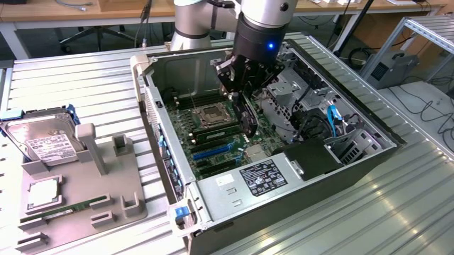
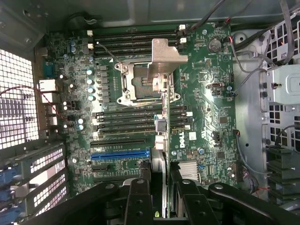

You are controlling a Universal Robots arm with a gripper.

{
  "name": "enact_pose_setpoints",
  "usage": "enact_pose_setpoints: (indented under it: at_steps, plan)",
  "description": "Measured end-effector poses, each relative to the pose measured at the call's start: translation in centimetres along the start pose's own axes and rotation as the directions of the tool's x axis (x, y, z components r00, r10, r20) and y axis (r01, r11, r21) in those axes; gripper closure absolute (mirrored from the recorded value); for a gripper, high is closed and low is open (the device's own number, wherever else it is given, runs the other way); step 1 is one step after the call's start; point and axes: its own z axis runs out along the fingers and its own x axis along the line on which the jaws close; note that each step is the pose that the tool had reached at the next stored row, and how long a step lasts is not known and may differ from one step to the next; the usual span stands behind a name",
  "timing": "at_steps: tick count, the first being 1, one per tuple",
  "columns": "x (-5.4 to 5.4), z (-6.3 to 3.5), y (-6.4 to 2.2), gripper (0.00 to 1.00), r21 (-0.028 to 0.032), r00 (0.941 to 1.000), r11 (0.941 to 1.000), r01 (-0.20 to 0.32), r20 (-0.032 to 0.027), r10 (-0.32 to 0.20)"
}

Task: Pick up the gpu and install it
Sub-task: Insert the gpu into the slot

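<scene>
I have the gripper (image 1: pixel 245 87) over the open computer case (image 1: pixel 341 175), which lies on its side about the middle of the worktop (image 1: pixel 397 212). The two black fingers (image 2: pixel 139 199) are pinched on the gpu (image 1: pixel 248 119) and hold it by one end. The card sits between them and hangs below them into the case, thin edge toward the wrist camera. Its silver bracket (image 2: pixel 165 61) is at the end farthest from the fingers. It hangs above the motherboard (image 2: pixel 206 117), close to the processor socket (image 1: pixel 212 114). I cannot tell whether its lower end touches the board.

I count one gpu, one case, one motherboard, one socket and a single blue slot (image 2: pixel 119 153). Toward the worktop's edge at the exterior view's left stands one grey holder (image 1: pixel 85 186). On it are one silver hard drive (image 1: pixel 42 139) with a white label, one square processor chip (image 1: pixel 42 195) and one narrow green memory stick (image 1: pixel 65 209), all well apart from the fingers.
</scene>
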Motion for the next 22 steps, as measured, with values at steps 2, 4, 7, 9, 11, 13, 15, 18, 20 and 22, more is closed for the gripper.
enact_pose_setpoints:
  at_steps: [2, 4, 7, 9, 11, 13, 15, 18, 20, 22]
  plan:
    - [0.0, 0.0, 0.0, 0.74, 0.0, 1.0, 1.0, 0.0, 0.0, 0.0]
    - [0.0, 0.0, 0.0, 0.74, -0.0001, 1.0, 1.0, 0.003, -0.0001, -0.003]
    - [0.0, 0.0, 0.0, 0.74, -0.0005, 0.9998, 0.9998, 0.019, -0.0007, -0.019]
    - [0.0, 0.0, 0.0, 0.74, -0.0008, 0.9995, 0.9995, 0.032, -0.0013, -0.032]
    - [0.0, 0.0, 0.0, 0.74, -0.0011, 0.9991, 0.9991, 0.044, -0.0017, -0.044]
    - [0.0, 0.0, 0.0, 0.74, -0.0014, 0.9986, 0.9986, 0.053, -0.0021, -0.053]
    - [0.0, 0.0, 0.0, 0.74, -0.0016, 0.9979, 0.9979, 0.065, -0.0026, -0.065]
    - [0.0, 0.0, 0.0, 0.74, -0.0023, 0.9964, 0.9964, 0.085, -0.0034, -0.085]
    - [0.0, 0.0, 0.0, 0.74, -0.0028, 0.9948, 0.9948, 0.102, -0.004, -0.102]
    - [0.0, 0.0, 0.0, 0.74, -0.0029, 0.994, 0.994, 0.11, -0.0043, -0.11]
